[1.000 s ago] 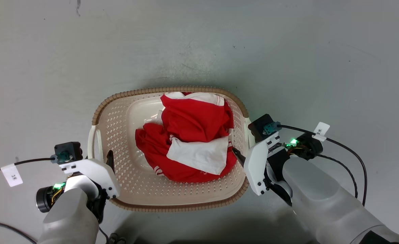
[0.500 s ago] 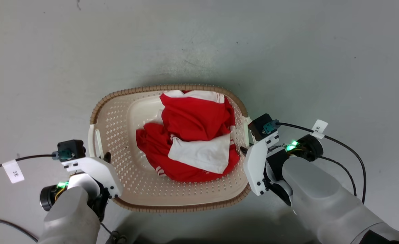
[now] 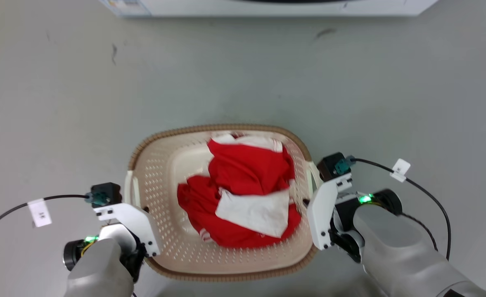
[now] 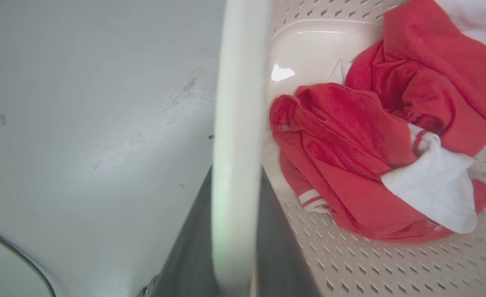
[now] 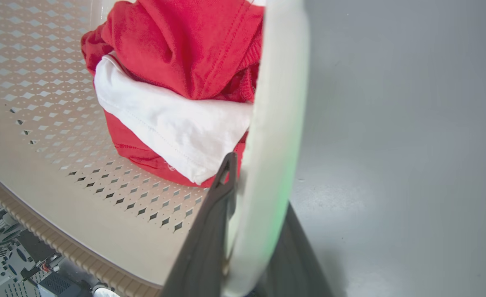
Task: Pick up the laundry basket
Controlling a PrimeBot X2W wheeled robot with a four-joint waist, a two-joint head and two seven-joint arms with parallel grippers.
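Evidently both grippers have the cream perforated plastic laundry basket (image 3: 164, 165) by its handles for a level lift.
At the basket's left side my left gripper (image 3: 138, 206) is pinched tight on the white plastic left handle (image 4: 238, 103), a dark finger each side, since that bar is built to carry. Inside the basket a bundle of red and white cloth garments (image 3: 243, 185) lies heaped toward its right wall, so I expect a rightward tilt. At the basket's right side my right gripper (image 3: 309, 202) clamps the white plastic right handle (image 5: 280, 82) likewise. Beneath the basket is grey floor (image 3: 61, 82); whether it is clear of it I cannot tell.
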